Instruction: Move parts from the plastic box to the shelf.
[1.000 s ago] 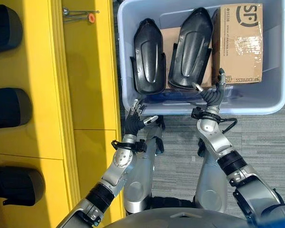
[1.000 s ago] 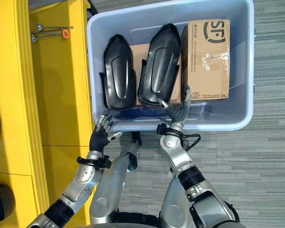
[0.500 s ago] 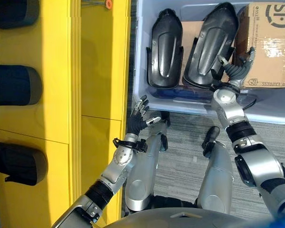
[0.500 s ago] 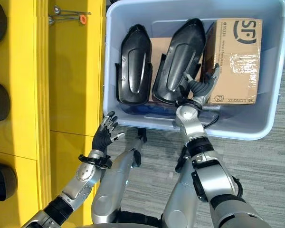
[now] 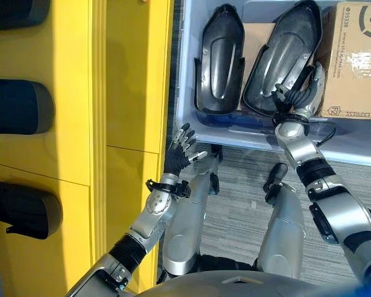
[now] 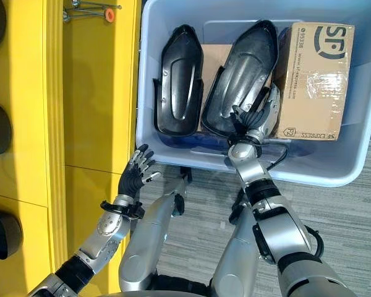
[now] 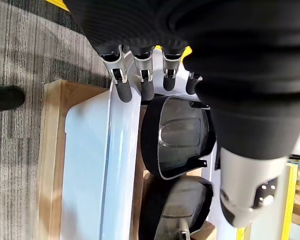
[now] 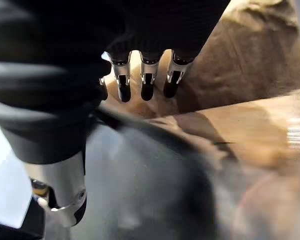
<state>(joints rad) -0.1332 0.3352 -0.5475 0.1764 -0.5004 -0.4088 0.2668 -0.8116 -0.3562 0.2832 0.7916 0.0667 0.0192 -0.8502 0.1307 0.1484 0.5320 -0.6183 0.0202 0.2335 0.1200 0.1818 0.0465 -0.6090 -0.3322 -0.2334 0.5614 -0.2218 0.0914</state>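
A pale blue plastic box stands on the floor and holds two black moulded parts, a left one and a right one, resting on cardboard. My right hand is inside the box at the near end of the right part. Its fingers reach down along the part's right side, open, with the thumb over the part's top. My left hand hovers open outside the box's near left corner, beside the yellow shelf, with the left part beyond its fingers.
A taped cardboard carton fills the box's right side. The yellow shelf carries black parts on its left levels and a small orange-tipped tool at the far end. Grey carpet lies in front of the box.
The view has shifted a little. My right hand has pushed slightly farther over the near end of the right black part. The left hand has stayed open in place.
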